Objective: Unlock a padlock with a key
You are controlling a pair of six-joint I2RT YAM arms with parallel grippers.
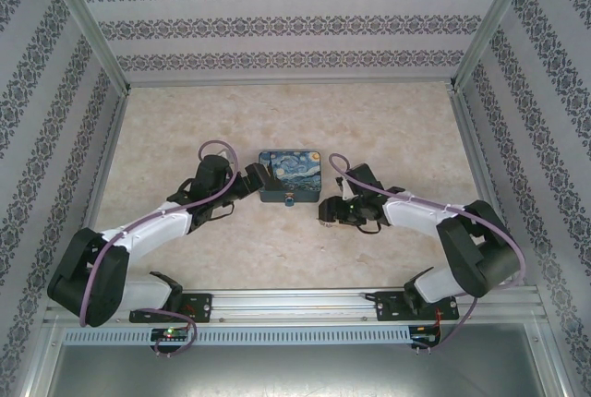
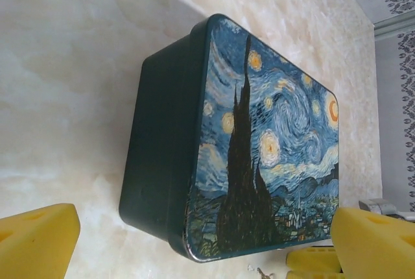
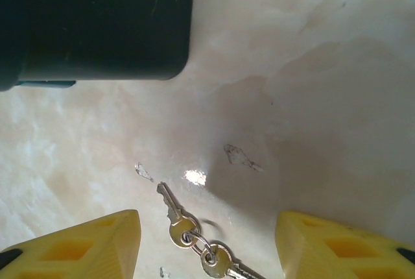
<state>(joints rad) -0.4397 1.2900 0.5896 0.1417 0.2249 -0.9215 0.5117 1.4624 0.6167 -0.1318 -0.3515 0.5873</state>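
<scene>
Two keys (image 3: 183, 227) on one ring lie flat on the bench (image 3: 311, 65), near the dark box (image 3: 97, 19). The right jaws are partly open, with one yellow tip on each side of the keys, and they hold nothing. The left jaws are wide open and hold nothing. They are just beside the box, which has a starry night sky painted on its lid.

Two ringed silver keys (image 3: 182, 230) lie flat on the marble tabletop (image 3: 324, 65)
</scene>
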